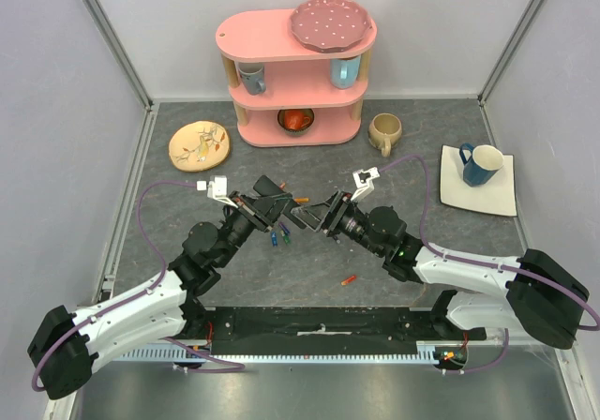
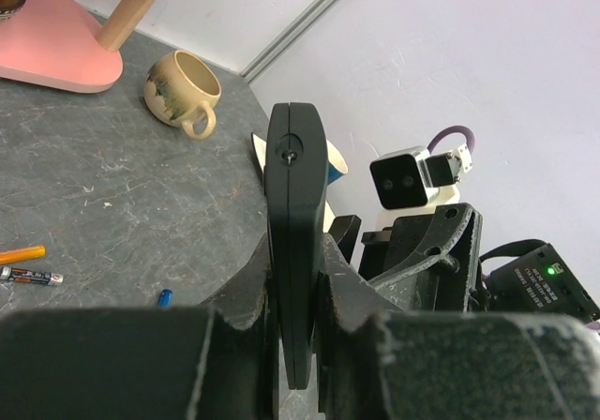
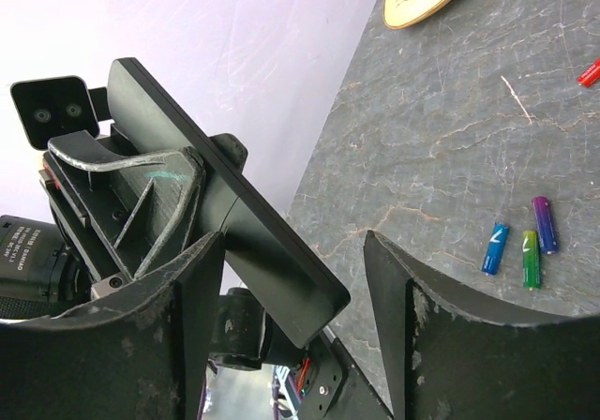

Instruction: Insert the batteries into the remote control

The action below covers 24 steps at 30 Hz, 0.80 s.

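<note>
My left gripper is shut on the remote control, a slim black bar held edge-on above the table. My right gripper is open, and one end of the remote control lies between its spread fingers, closer to the left finger. Loose batteries lie on the grey table: blue, green, purple and red. An orange battery, a dark one and a blue one show in the left wrist view. A red-orange battery lies nearer the bases.
A pink three-tier shelf with cups and a plate stands at the back. A tan mug is to its right and a yellow plate to its left. A blue mug sits on a white square plate at the right.
</note>
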Tool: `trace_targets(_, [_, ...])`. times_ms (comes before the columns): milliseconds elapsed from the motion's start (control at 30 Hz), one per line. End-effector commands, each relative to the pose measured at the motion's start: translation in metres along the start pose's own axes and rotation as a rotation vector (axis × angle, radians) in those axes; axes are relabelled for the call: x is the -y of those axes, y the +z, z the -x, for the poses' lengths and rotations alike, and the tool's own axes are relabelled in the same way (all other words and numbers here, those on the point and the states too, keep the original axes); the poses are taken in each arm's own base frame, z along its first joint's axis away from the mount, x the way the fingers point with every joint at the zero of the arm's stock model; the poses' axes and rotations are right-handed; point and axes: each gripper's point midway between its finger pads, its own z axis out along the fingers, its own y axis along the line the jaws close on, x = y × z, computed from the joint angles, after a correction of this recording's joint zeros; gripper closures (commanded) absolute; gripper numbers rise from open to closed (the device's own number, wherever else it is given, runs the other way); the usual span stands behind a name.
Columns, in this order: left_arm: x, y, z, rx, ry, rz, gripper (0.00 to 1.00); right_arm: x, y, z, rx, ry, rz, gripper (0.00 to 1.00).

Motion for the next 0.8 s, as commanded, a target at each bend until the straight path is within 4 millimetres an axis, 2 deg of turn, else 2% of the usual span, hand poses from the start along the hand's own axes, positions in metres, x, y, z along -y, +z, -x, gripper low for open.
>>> trace_targets(0, [0.0163,0.0002,0.0163,0.059,-0.017,-0.059,0.98,-0.0238,0.0069,0.0164,0.043,0.008,0.069,0.33])
trace_targets(133, [0.0165,0.0006,0.0169,0.061,-0.014,-0.059,0.98,-0.0221,0.0066,0.0139,0.035,0.011,0.065,0.41])
trace_targets(767, [0.0178,0.0001,0.02,0.073,-0.014,-0.062,0.98,-0.0182,0.0061,0.0105,0.019,0.005,0.053,0.48])
